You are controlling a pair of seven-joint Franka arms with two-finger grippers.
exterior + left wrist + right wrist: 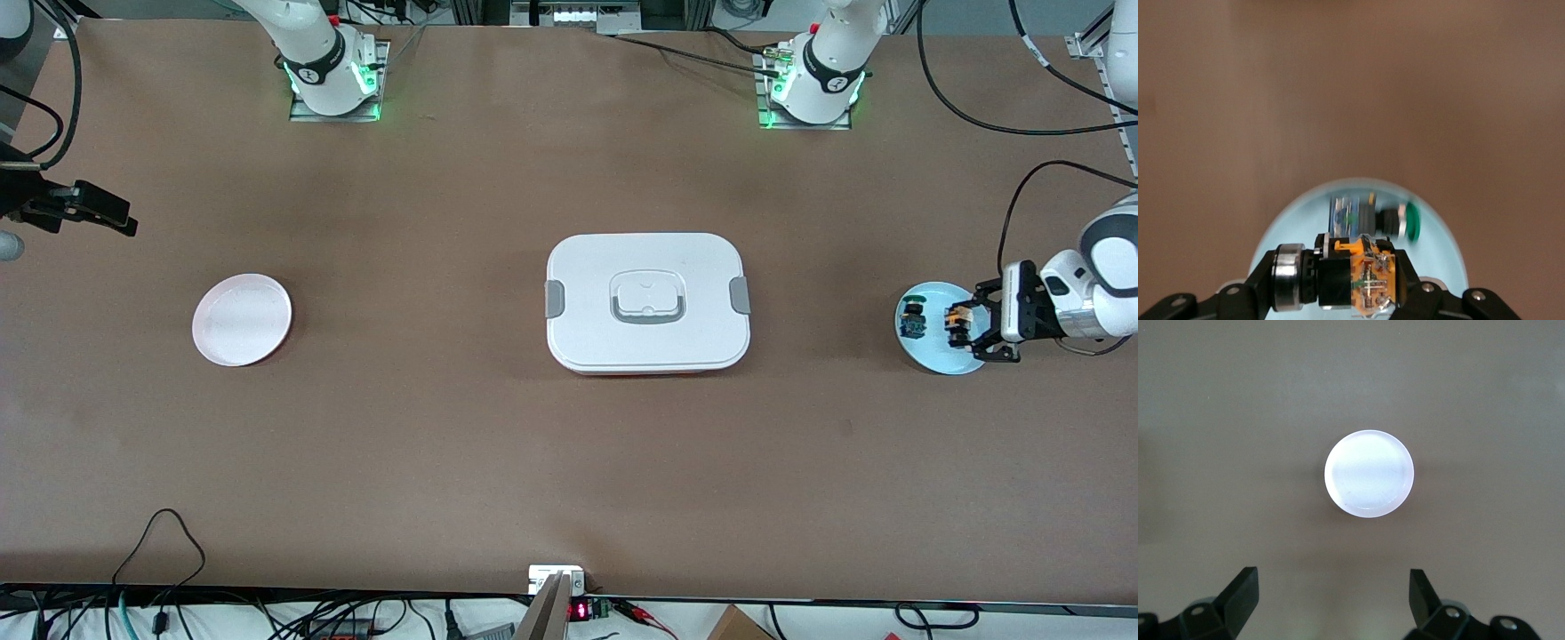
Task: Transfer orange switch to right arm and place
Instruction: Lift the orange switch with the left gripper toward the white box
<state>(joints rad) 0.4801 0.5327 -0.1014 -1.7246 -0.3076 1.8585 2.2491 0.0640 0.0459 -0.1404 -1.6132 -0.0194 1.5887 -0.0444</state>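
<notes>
I see the left gripper (963,325) over the blue plate (933,358) at the left arm's end of the table, its fingers pinching the orange switch (1355,275). The blue-green switch (1368,219) lies on the same plate, just beside it. The white box (647,302) sits mid-table. At the right arm's end, the right gripper (1331,593) waits above the pink plate (1369,473), fingers spread.
</notes>
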